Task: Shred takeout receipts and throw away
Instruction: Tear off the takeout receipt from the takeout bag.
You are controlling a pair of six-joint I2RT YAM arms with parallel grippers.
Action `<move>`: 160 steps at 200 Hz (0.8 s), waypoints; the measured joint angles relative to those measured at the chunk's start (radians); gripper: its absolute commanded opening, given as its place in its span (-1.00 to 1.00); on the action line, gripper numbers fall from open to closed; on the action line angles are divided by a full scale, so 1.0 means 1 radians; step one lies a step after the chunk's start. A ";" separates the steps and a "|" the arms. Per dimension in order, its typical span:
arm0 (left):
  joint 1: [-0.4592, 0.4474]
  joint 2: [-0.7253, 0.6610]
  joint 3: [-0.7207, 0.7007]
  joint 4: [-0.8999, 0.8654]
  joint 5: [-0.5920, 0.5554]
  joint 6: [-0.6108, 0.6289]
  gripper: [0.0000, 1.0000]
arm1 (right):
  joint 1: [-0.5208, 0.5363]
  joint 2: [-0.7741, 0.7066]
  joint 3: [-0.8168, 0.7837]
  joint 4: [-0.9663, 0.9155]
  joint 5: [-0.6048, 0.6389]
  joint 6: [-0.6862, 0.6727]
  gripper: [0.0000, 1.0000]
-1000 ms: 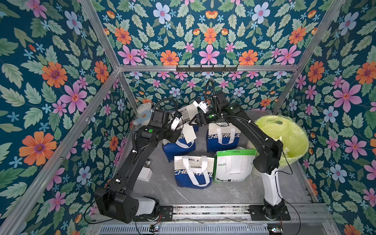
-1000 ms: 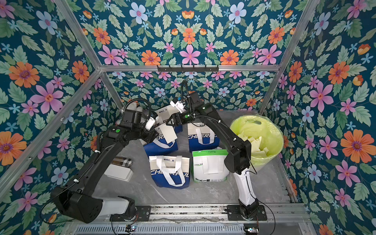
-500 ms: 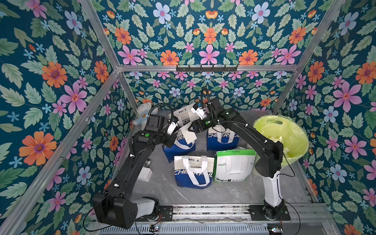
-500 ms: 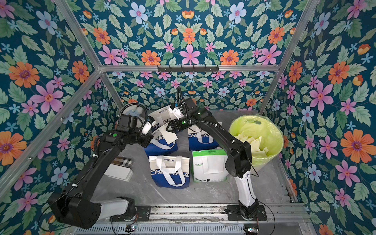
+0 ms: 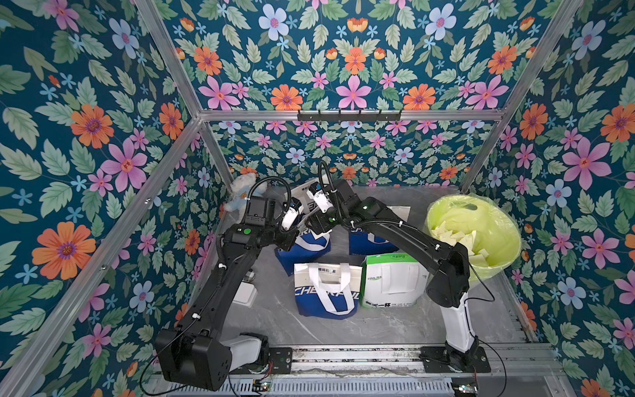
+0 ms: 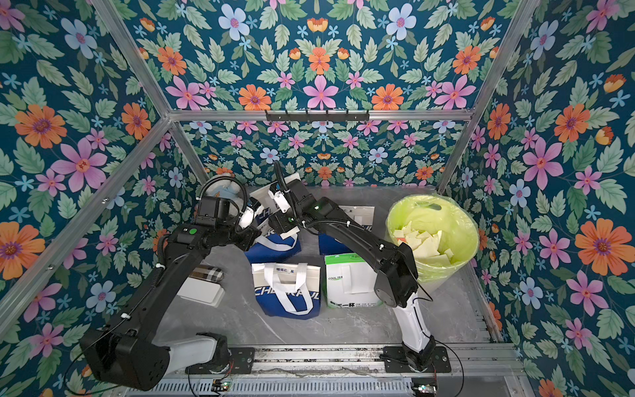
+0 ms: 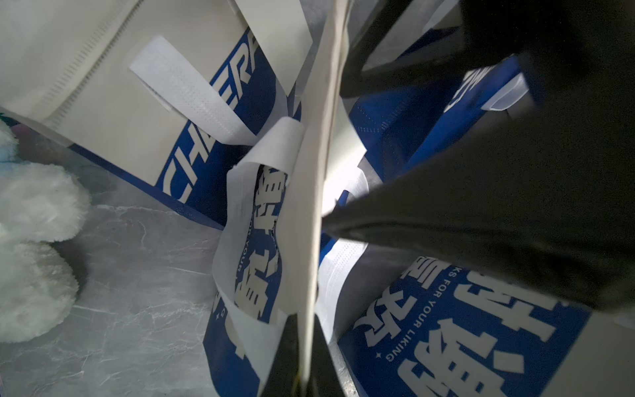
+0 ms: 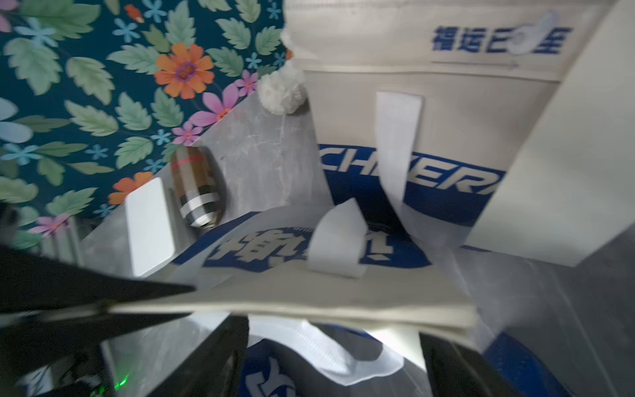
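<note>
Because a paper slip tears only when it is pinned at two places, the left gripper (image 7: 304,376) is clamped tight on one end of a takeout receipt (image 7: 314,165). It holds the receipt raised above the blue bag (image 5: 292,261) at the back of the table, edge-on to its own wrist camera. The right gripper (image 8: 333,347) sits close by with its jaws spread wide. The slip runs across just beyond its fingertips, and I cannot tell whether they touch it. My judgement is that it is lining up for the second grip, near the left's hold, so that the tear starts short. Holding the receipt in the air keeps it clear of the bags' white strap handles, which look much like it. The lined bin (image 5: 498,220) stands well apart on the robot's right and holds torn scraps (image 5: 453,237), so any pieces will need carrying across.
</note>
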 measured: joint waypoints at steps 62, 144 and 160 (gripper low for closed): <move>0.001 -0.006 -0.015 0.018 0.021 0.000 -1.00 | 0.003 0.018 -0.019 0.037 0.108 0.021 0.66; 0.001 -0.022 -0.027 0.022 0.013 0.000 -1.00 | -0.004 -0.021 -0.105 0.111 0.052 0.014 -1.00; 0.001 -0.025 -0.030 0.027 0.013 0.000 -1.00 | -0.003 -0.028 -0.105 0.105 0.066 0.014 -1.00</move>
